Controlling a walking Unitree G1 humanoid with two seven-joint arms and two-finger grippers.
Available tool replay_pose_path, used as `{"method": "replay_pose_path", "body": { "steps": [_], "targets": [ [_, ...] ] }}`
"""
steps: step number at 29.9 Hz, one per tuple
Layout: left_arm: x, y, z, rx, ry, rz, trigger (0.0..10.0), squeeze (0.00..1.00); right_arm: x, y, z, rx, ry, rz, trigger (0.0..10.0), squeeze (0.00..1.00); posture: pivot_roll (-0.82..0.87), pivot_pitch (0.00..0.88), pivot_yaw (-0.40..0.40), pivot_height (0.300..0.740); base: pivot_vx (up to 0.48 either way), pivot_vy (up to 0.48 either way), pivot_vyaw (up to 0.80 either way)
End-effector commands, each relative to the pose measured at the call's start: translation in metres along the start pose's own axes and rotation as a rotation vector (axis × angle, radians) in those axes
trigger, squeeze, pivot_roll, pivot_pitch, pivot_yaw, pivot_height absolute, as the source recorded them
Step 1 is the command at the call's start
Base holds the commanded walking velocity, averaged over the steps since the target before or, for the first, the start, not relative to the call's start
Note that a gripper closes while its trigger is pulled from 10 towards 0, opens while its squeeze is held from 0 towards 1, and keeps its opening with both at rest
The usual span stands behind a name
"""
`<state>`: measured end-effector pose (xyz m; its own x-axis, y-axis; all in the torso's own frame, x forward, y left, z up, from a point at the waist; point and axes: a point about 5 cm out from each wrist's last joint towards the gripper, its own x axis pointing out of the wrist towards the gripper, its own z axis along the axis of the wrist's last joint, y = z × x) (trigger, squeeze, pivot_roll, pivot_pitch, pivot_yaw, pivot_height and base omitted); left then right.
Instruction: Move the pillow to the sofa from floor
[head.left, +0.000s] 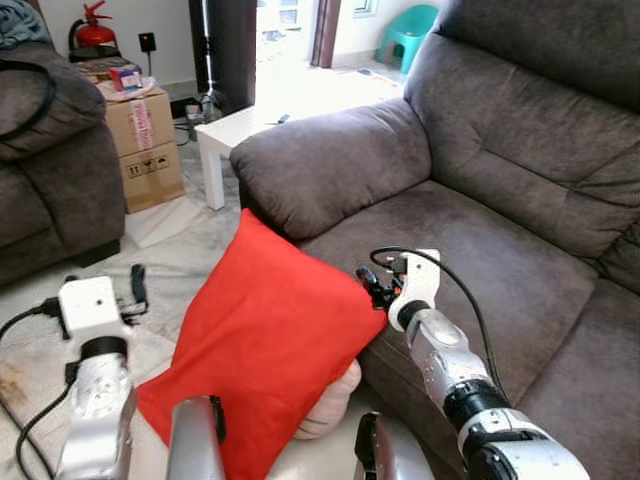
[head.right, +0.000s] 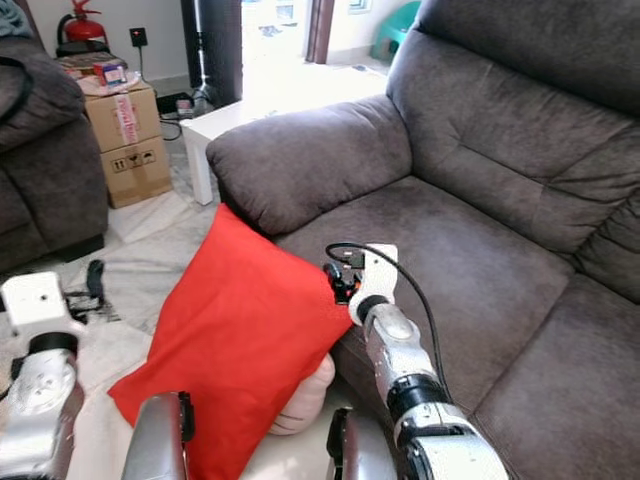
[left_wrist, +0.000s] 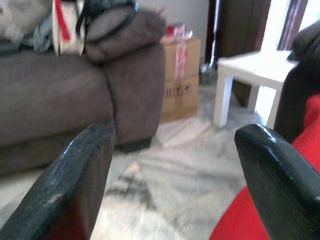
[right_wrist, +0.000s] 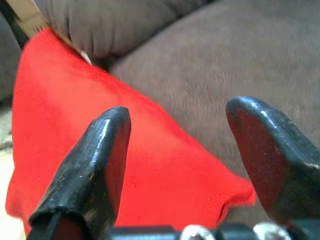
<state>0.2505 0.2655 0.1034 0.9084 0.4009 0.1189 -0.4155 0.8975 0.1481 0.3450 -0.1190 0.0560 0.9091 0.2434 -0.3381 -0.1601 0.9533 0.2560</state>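
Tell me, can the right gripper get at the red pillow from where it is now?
Probably yes. The right gripper is open right at the red pillow's corner by the sofa seat edge, and nothing lies between its fingers and the fabric. The left gripper is open too, beside the pillow's other side.

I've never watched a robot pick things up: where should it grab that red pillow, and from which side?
Probably the corner beside the sofa seat front. The pillow leans tilted against the sofa, so that corner sticks out free. The right gripper is already there, its fingers open; coming from the robot's right lets them pinch the thin edge.
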Motion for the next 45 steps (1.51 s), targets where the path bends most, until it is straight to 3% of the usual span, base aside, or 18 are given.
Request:
{"method": "replay_pose_path", "body": {
  "steps": [1,5,11,13,22,30,36,40,45],
  "targets": [
    [-0.004,-0.003,0.004,-0.004,-0.003,-0.003,10.0,0.00,0.002,0.000,0.001,0.029,0.018,-0.021,10.0,0.00,0.18,0.000,-0.202,0.531,0.000,0.000,0.00],
    [-0.011,-0.005,0.002,-0.019,0.022,-0.004,10.0,0.00,0.002,0.001,-0.006,0.106,0.046,-0.043,10.0,0.00,0.17,0.000,-0.203,0.531,0.000,0.000,0.00],
    [-0.004,-0.031,0.012,-0.066,0.014,-0.104,10.0,0.00,0.002,-0.004,-0.004,0.149,0.025,-0.076,10.0,0.00,0.15,0.000,-0.189,0.531,0.000,0.000,0.00],
    [0.003,-0.050,0.023,0.053,-0.060,-0.222,10.0,0.00,0.001,-0.008,0.005,0.126,-0.060,-0.072,10.0,0.00,0.14,0.000,-0.184,0.531,0.000,0.000,0.00],
    [0.021,-0.067,0.036,0.015,-0.093,-0.244,10.0,0.00,-0.015,-0.013,0.014,0.076,-0.332,-0.039,10.0,0.00,0.07,0.000,-0.130,0.531,0.000,0.000,0.00],
    [0.024,-0.085,0.038,0.007,-0.106,-0.312,10.0,0.00,-0.029,-0.025,0.011,0.079,-0.418,-0.120,10.0,0.00,0.03,0.000,-0.104,0.531,0.000,0.000,0.00],
    [0.026,-0.083,0.043,0.012,-0.130,-0.298,10.0,0.00,-0.031,-0.022,0.007,0.069,-0.407,-0.105,10.0,0.00,0.05,0.002,-0.125,0.531,0.000,0.000,0.00],
    [0.026,-0.069,0.042,0.012,-0.130,-0.234,10.0,0.00,-0.025,-0.015,0.017,0.061,-0.394,-0.080,10.0,0.00,0.06,0.044,-0.152,0.531,0.000,0.000,0.00],
    [0.022,-0.063,0.041,0.016,-0.129,-0.213,10.0,0.00,-0.020,-0.006,0.027,0.060,-0.401,-0.033,10.0,0.00,0.06,0.070,-0.173,0.531,0.000,0.000,0.00]
  ]
}}
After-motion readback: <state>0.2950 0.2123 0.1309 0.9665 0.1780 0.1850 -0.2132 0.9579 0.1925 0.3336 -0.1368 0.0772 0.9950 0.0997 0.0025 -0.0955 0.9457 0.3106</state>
